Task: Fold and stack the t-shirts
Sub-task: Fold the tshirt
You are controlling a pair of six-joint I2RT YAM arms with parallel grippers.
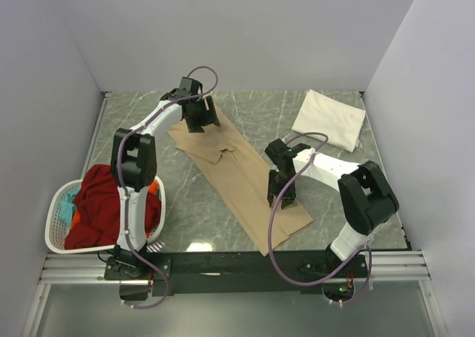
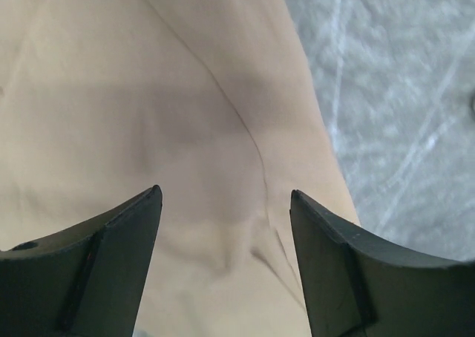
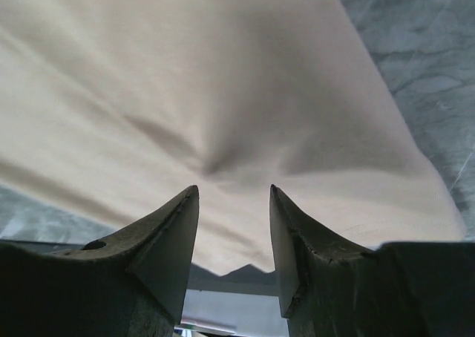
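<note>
A tan t-shirt (image 1: 241,175), folded into a long strip, lies diagonally across the table. My left gripper (image 1: 199,122) hangs over its far end, jaws open and empty, with tan cloth (image 2: 185,114) below the fingers (image 2: 225,192). My right gripper (image 1: 282,200) is low over the near end, jaws open, with a small pucker in the cloth (image 3: 211,162) just ahead of the fingertips (image 3: 234,188). A cream-white t-shirt (image 1: 330,119) lies folded flat at the back right. Red (image 1: 100,203), orange (image 1: 154,187) and teal (image 1: 68,203) shirts are heaped in the basket.
A white plastic laundry basket (image 1: 56,237) stands at the near left table edge. The grey marble table (image 1: 260,110) is walled on three sides. The black front rail (image 1: 245,263) runs just past the tan shirt's near end.
</note>
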